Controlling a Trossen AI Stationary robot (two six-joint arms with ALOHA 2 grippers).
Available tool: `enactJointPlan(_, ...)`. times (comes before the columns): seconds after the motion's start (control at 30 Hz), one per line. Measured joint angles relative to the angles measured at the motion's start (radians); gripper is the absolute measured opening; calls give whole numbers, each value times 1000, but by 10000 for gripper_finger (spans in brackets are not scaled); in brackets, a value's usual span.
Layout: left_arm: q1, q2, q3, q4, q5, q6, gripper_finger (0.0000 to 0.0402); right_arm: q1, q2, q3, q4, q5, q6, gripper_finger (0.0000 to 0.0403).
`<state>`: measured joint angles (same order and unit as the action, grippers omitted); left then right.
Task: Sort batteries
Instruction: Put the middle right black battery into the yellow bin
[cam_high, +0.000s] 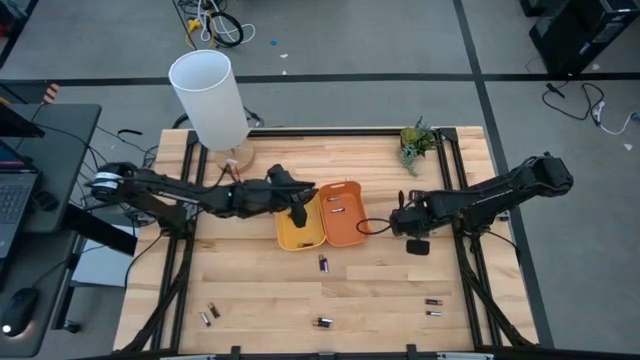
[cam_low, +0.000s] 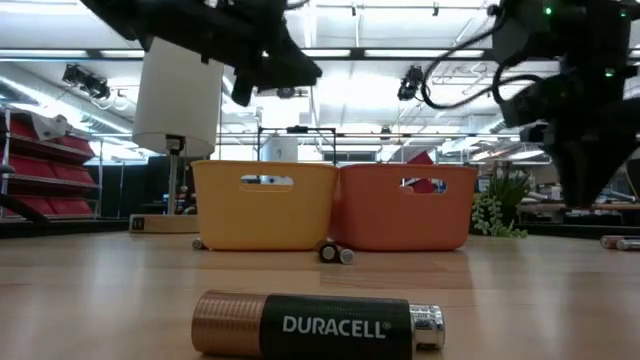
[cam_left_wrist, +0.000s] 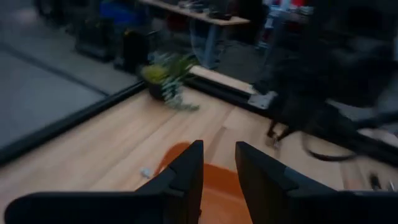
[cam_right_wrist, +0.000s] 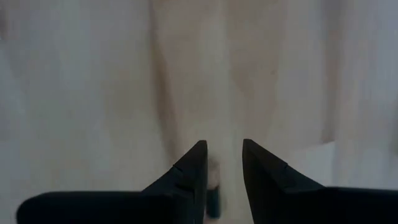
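Above the yellow tray (cam_high: 290, 236) we held our left gripper (cam_high: 297, 214), its fingers (cam_left_wrist: 186, 174) a little apart and empty. Beside the orange tray (cam_high: 343, 227) our right gripper (cam_high: 417, 243) hovered over the table (cam_high: 260, 290), fingers (cam_right_wrist: 189, 171) apart with a battery (cam_right_wrist: 214, 190) showing between them; whether they touched it we could not tell. Other batteries (cam_high: 324, 263) lay scattered on the table, two (cam_high: 336, 203) in the orange tray.

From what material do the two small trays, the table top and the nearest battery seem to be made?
The yellow tray and the orange tray look like matte moulded plastic: even colour, rounded corners, cut-out handles. The table top looks like pale wood, with plank seams and grain. The nearest battery seems metal under a copper and black printed wrap, with a shiny silver end cap.
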<state>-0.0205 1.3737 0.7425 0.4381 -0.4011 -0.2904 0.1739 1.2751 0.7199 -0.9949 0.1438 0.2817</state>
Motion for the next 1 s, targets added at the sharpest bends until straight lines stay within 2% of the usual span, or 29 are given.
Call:
enactJointPlan(0.13,-11,-9,3,4,1,74,110,-22,0,-22,-27,-29,6,87)
enactJointPlan(0.37,-31,-7,3,-59,-4,72,110,-33,0,-47,-45,-41,88,87)
enactJointPlan(0.67,-34,-7,3,-28,-20,75,110,-59,0,-47,-50,-59,97,87)
enactJointPlan(0.8,-34,-7,3,-19,-19,51,110,-82,0,-53,-40,-78,96,87)
enactJointPlan(1.0,-34,-7,3,-32,0,-3,110,-128,1,-55,-88,-97,212,87)
